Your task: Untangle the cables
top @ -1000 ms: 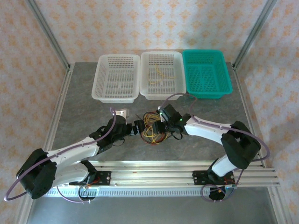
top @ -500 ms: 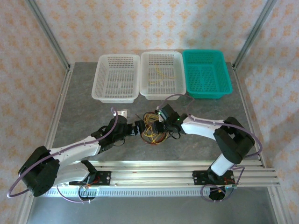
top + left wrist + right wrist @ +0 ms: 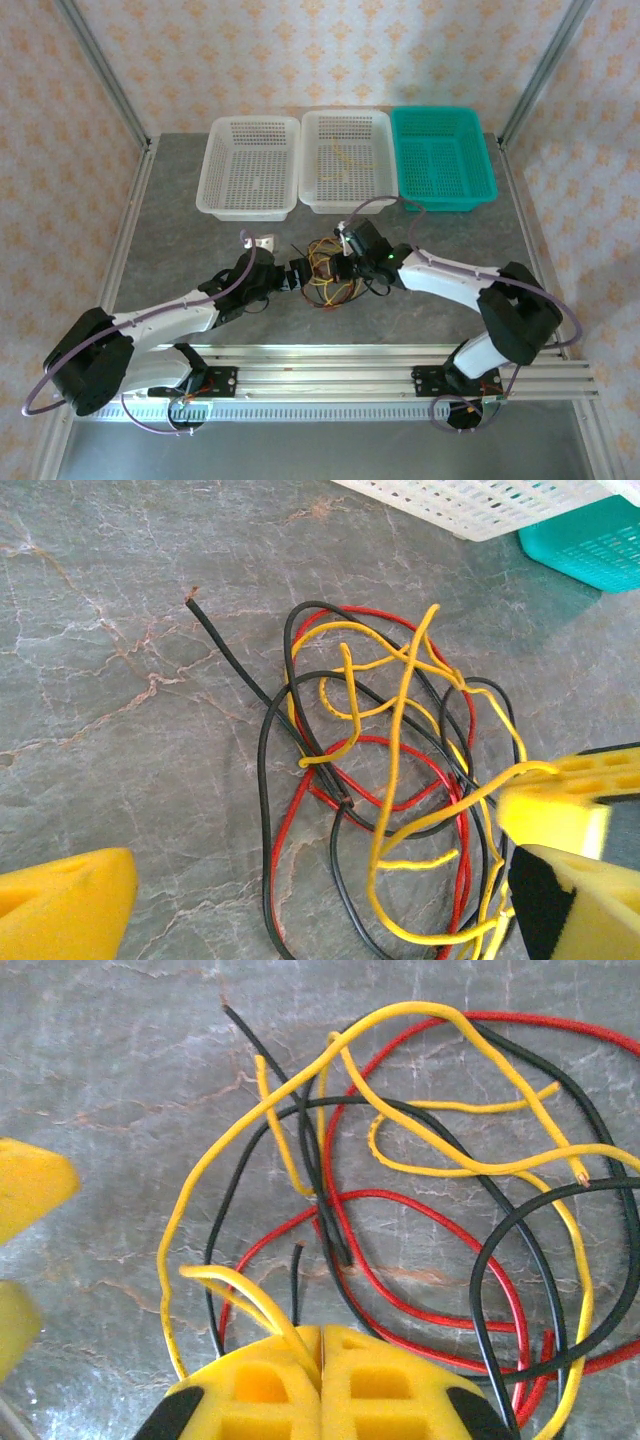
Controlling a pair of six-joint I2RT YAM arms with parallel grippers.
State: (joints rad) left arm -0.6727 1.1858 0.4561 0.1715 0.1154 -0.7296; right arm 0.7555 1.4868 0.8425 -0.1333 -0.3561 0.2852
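The cables [image 3: 330, 272] lie as one mixed tangle of red, yellow and black wire on the grey table, between the two grippers. My right gripper [image 3: 343, 265] is at the tangle's right side. In the right wrist view it [image 3: 322, 1360] is shut on a yellow cable [image 3: 250, 1300], whose loop rises from the closed pads. My left gripper [image 3: 303, 275] is at the tangle's left edge. In the left wrist view it [image 3: 330, 905] stands open, with red and black loops [image 3: 300, 830] lying on the table between its fingers [image 3: 60, 905]. A bare black end [image 3: 200, 610] points away.
Three baskets stand in a row at the back: white [image 3: 245, 210], white [image 3: 345, 207] with a yellow cable [image 3: 342, 158] inside, and teal [image 3: 445, 205]. A small white part is mounted on the left gripper. Aluminium rails [image 3: 330, 375] run along the near edge.
The right gripper has closed on the yellow cable. The left arm has hardly moved.
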